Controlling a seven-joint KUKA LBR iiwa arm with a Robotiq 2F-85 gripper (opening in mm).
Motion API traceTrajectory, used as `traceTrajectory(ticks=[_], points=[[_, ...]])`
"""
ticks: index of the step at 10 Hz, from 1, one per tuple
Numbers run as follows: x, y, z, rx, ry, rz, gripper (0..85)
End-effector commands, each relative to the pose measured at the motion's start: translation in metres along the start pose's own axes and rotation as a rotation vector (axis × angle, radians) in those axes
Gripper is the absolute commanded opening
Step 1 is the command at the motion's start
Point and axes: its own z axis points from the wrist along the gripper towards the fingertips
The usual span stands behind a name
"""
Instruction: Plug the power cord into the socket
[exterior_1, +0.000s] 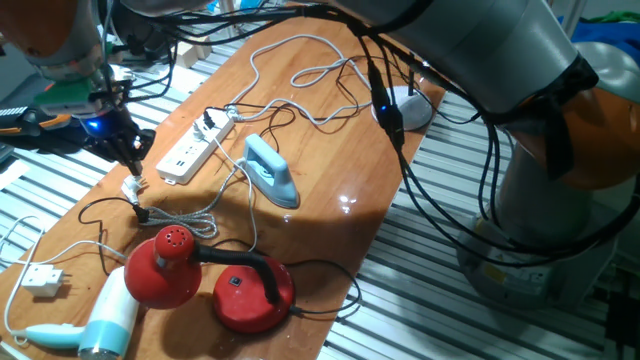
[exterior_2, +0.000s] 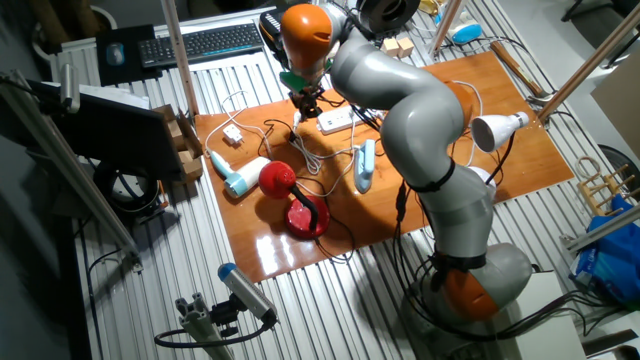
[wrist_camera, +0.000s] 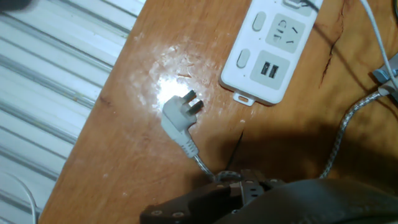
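The white power strip lies on the wooden table, with one black plug in its far end; it also shows in the other fixed view and the hand view. The thin black power cord loops on the table left of the strip, ending in a small black plug. My gripper hovers just left of the strip's near end, fingers together. Below it lies the white plug of a braided cord. That cord runs under my fingers; I cannot tell whether it is pinched.
A light blue iron stands right of the strip. A red lamp with its round base, a hair dryer and a small white adapter block lie at the near end. The table's edge is close on the left.
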Motion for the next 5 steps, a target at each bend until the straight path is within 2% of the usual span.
traceTrajectory(ticks=[1, 3, 5], points=[[0.000, 0.000, 0.000, -0.001, -0.001, 0.004, 0.0], [0.000, 0.000, 0.000, -0.016, 0.013, 0.003, 0.0], [0.005, 0.008, 0.011, -0.022, 0.008, 0.003, 0.0]])
